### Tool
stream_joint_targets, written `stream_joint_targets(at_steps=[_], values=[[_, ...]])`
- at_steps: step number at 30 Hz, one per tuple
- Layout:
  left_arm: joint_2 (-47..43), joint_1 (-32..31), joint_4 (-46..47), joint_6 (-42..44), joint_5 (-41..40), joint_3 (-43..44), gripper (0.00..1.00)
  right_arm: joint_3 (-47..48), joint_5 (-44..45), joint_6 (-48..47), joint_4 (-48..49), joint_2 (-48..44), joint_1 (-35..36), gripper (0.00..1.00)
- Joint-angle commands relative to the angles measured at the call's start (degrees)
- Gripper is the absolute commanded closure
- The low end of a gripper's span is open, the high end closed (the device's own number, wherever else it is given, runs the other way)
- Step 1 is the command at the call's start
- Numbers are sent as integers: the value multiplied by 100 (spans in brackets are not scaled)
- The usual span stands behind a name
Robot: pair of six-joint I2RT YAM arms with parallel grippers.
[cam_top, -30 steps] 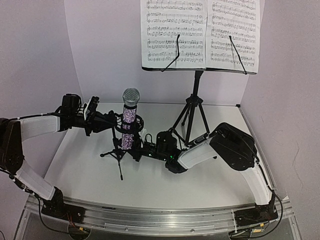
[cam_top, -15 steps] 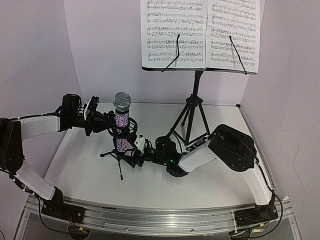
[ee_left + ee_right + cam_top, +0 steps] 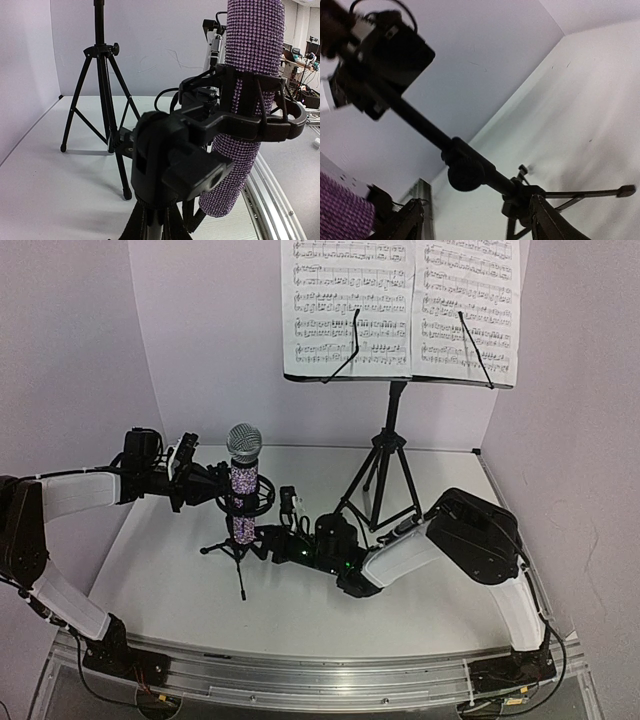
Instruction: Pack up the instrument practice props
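Observation:
The glittery purple microphone [image 3: 242,490] stands upright in the clip of the small black tripod mic stand [image 3: 238,552]; its body fills the right of the left wrist view [image 3: 250,90]. My left gripper [image 3: 213,483] is shut on the mic stand's swivel joint [image 3: 170,160] beside the microphone. My right gripper [image 3: 285,515] is open, low and just right of the microphone, apart from it. In the right wrist view its fingers [image 3: 547,220] flank the stand's post [image 3: 465,172]. The tall music stand [image 3: 390,455] holds the sheet-music pages [image 3: 400,305] at the back.
The music stand's tripod legs [image 3: 375,485] spread right behind my right arm. White walls close the back and both sides. An aluminium rail [image 3: 300,675] runs along the near edge.
My right gripper has let go of the microphone, opened and drawn back a little to the right. The microphone has sunk lower in the clip and shifted left. The left arm has not moved.

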Motion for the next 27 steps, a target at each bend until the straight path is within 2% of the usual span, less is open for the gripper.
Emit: stream_joint_targets(at_steps=[1,4,8,12,19,22,25,27], values=[[203,-42,-548,-299,-689,-287,100,406,219,2462,230,0,51,32],[182,-44,-505,-303,-698,-310,100,727,306,3023,239,216,54,35],[160,-41,-492,-307,-696,-321,100,1196,146,3202,183,442,51,48],[149,-46,-479,-307,-692,-327,100,1116,302,3412,183,496,51,60],[162,-40,-462,-307,-663,-335,100,783,368,3405,216,272,47,55],[172,-39,-461,-308,-660,-321,100,630,394,3411,219,150,46,60],[181,-41,-478,-308,-652,-313,100,553,414,3335,220,49,46,70],[186,-43,-484,-308,-654,-304,100,611,378,3301,211,63,46,71]])
